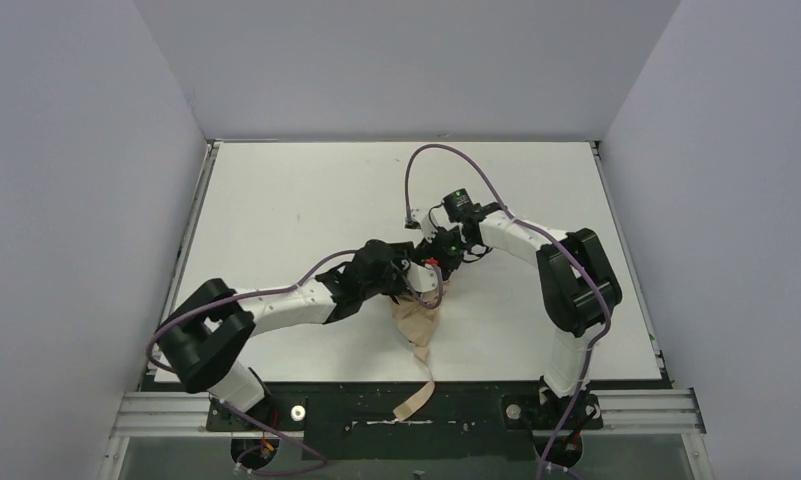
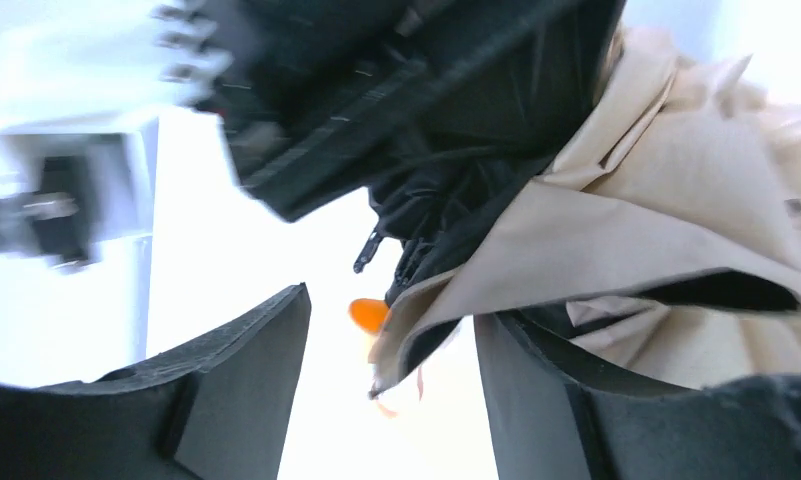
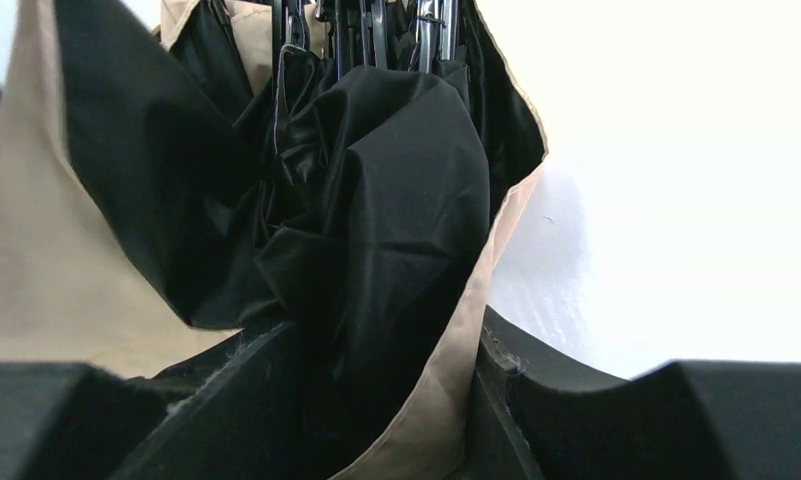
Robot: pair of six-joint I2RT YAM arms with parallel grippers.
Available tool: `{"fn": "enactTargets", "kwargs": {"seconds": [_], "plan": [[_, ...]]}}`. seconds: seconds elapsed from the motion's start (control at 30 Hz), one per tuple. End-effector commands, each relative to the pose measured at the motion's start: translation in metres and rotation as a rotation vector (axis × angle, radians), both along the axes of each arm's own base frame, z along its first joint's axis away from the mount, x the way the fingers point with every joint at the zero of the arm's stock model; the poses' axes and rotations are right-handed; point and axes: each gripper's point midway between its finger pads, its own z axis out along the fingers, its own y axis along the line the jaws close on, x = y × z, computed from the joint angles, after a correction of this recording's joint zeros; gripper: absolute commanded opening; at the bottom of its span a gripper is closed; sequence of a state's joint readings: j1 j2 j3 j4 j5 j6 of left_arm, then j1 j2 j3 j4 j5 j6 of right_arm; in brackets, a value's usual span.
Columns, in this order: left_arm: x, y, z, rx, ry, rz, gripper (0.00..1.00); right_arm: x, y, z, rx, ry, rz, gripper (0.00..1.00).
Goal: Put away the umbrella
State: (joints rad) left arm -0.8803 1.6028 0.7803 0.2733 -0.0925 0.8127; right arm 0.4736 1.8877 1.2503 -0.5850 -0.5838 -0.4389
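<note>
The umbrella (image 1: 417, 322) is a crumpled bundle of beige fabric with a black inner side, lying at the middle front of the table. Its tan strap (image 1: 412, 403) trails over the table's near edge. My right gripper (image 1: 439, 262) is shut on the bundle's far end; in the right wrist view black and beige folds (image 3: 376, 230) fill the gap between the jaws (image 3: 376, 420). My left gripper (image 1: 406, 283) sits just left of it, open. In the left wrist view (image 2: 391, 390) a corner of beige fabric (image 2: 616, 240) hangs between the jaws and drapes over the right finger (image 2: 536, 400).
A small orange piece (image 2: 368, 315) shows beyond the fabric corner. The white table (image 1: 276, 200) is walled on three sides by grey panels. A purple cable (image 1: 426, 160) arcs above the right wrist. The metal rail (image 1: 176, 410) runs along the near edge.
</note>
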Motion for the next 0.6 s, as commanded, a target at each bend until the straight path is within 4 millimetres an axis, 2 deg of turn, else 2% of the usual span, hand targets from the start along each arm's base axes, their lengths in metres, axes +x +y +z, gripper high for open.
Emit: {"fn": "enactTargets", "kwargs": {"seconds": [0.0, 0.1, 0.23, 0.3, 0.4, 0.57], "plan": [[-0.022, -0.005, 0.052, -0.202, 0.056, -0.02, 0.59, 0.032, -0.033, -0.014, -0.191, -0.209, -0.018, 0.14], [-0.041, 0.004, 0.069, -0.272, 0.093, -0.04, 0.59, 0.037, -0.035, -0.011, -0.212, -0.28, 0.004, 0.14], [-0.043, 0.026, 0.098, -0.413, 0.134, 0.032, 0.59, 0.041, -0.034, -0.01, -0.264, -0.391, 0.061, 0.12], [-0.032, 0.043, 0.111, -0.519, 0.179, 0.114, 0.59, 0.042, -0.033, -0.008, -0.292, -0.458, 0.102, 0.12], [-0.005, 0.068, 0.127, -0.679, 0.233, 0.26, 0.62, 0.039, -0.027, -0.007, -0.303, -0.562, 0.166, 0.1], [0.033, 0.096, 0.13, -0.737, 0.315, 0.499, 0.81, 0.022, -0.023, -0.012, -0.351, -0.7, 0.299, 0.09]]}}
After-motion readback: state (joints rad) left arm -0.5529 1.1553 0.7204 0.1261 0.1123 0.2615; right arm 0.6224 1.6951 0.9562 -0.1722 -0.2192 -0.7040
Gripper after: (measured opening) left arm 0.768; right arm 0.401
